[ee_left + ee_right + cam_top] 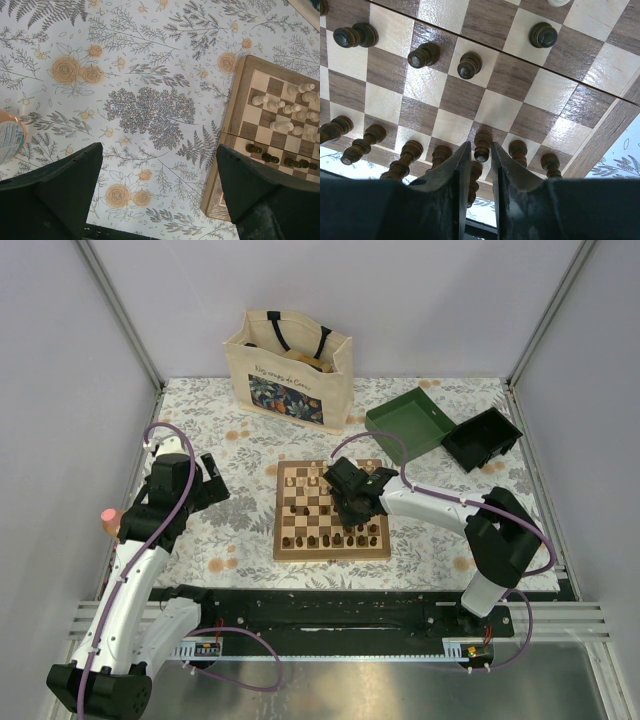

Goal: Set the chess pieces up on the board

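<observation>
Two hands: I see the left hand [208, 480] off to the left of the board [330, 556], above the flowered counter [230, 540]; the right hand [352, 508] sits low over the board's right half.
Left hand: from its wrist view the left hand [159, 150] is spread wide over the cloth, with the board's edge [235, 115] just to its right.
Right hand: in its wrist view the right hand [481, 145] is drawn in to a narrow gap. A dark pawn [481, 152] stands upright on the board [490, 107] between the tips. I cannot tell whether they press it.
Board: flat at the counter's middle.
Dark pieces: most dark pieces [410, 155] line the near rows beside that pawn, and five stand farther out on the squares.
Pale pieces: pale pieces [280, 107] are clustered on the far rows.
Behind: a tote [290, 370] stands past the board, and a green box [410, 420] touches a black tray [482, 437] at the far right.
</observation>
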